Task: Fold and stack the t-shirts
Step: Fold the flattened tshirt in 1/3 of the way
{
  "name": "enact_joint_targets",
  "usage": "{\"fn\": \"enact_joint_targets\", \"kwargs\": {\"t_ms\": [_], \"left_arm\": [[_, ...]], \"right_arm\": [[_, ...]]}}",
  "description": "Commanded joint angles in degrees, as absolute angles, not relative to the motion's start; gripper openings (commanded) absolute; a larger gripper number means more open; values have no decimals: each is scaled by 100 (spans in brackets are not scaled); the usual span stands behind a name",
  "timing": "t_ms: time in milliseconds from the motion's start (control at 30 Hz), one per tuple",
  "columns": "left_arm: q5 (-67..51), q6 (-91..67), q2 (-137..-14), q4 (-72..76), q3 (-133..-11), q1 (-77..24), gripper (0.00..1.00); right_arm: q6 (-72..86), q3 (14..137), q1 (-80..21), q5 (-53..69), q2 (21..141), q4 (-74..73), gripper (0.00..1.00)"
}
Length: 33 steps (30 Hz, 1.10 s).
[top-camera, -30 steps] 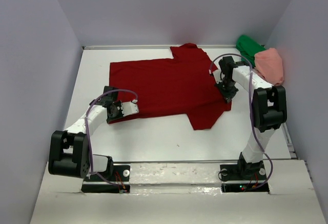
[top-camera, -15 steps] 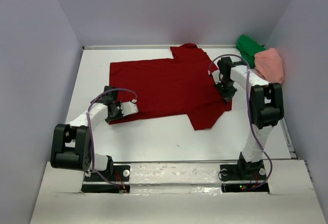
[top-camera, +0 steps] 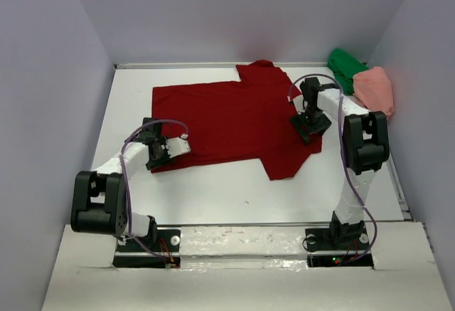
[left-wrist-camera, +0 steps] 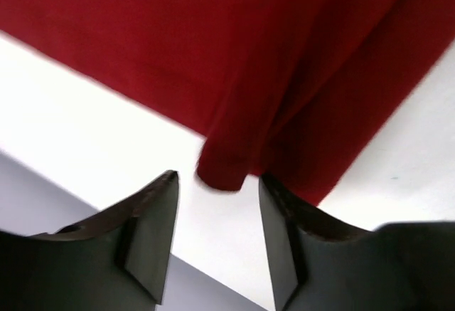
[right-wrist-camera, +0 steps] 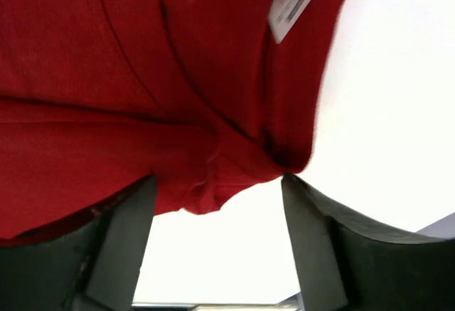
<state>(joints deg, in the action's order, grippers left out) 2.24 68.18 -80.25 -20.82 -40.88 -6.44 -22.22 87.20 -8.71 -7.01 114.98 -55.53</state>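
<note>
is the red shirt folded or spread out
Spread out: the red shirt lies flat on the table with both sleeves sticking out to the sides. No fold made yet.

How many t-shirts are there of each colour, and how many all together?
Dark red t-shirt: 1
Green t-shirt: 1
Pink t-shirt: 1
Total: 3

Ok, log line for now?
left gripper open at red shirt hem corner | right gripper open at its collar | green shirt, pink shirt bunched far right
</note>
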Motion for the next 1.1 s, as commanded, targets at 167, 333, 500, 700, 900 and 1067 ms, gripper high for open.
{"fn": "enact_joint_targets", "kwargs": {"t_ms": [167, 333, 500, 700, 900, 1067], "left_arm": [[465, 5828, -6567, -1310, -4517, -387, 70], [808, 5319, -5829, -1115, -4596, -378, 82], [791, 4720, -5362, -1441, -4431, -317, 88], [537, 4011, -4615, -1336, -3841, -273, 95], [36, 3104, -4667, -1178, -3639, -264, 99], [-62, 3015, -4579, -1169, -3525, -255, 99]], "right_arm": [[-2329, 9421, -896, -940, 10996, -5309, 99], [-2364, 9484, -896, -923, 10426, -5309, 100], [-2829, 8782, -896, -212, 9511, -5676, 96], [-3524, 7307, -1020, 501, 8186, -5941, 92], [-3902, 6443, -1519, 650, 7410, -6012, 91], [-4078, 6003, -1854, 571, 7233, -5784, 89]]}}
